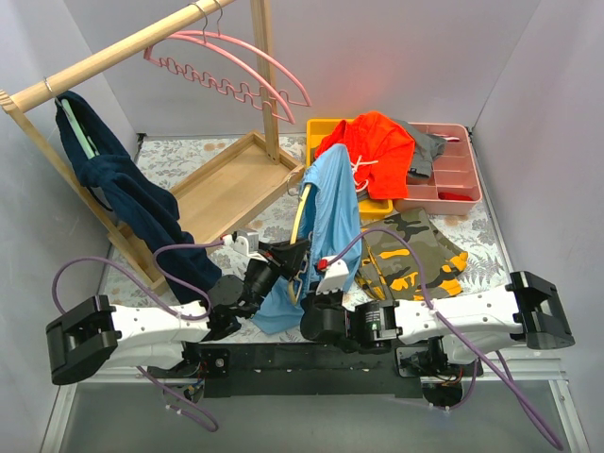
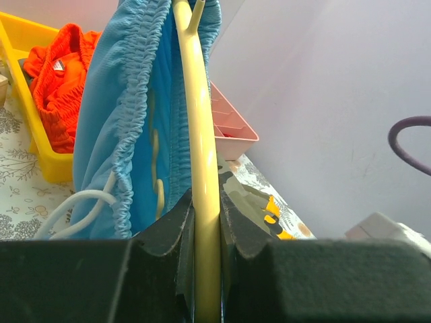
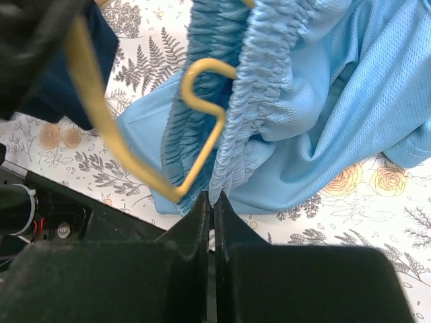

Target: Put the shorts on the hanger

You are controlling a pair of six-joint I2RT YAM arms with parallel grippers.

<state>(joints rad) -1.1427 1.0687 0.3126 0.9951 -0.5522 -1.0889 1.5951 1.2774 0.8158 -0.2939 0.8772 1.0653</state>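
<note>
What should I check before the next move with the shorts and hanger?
1. Left gripper clamped on the hanger: ok.
2. Right gripper holding the shorts: cannot tell; its jaws are shut at the waistband edge.
3. Hanger arm inside the waistband: ok.
4. Shorts hanging free of the table: not ok; fabric rests on it.
5. Shorts spread evenly along the hanger: not ok; bunched.

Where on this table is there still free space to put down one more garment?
The wooden tray under the rack is bare. A narrow strip of tablecloth lies free to the right of the camouflage shorts. The near centre is crowded by the blue shorts and the hanger.
</note>
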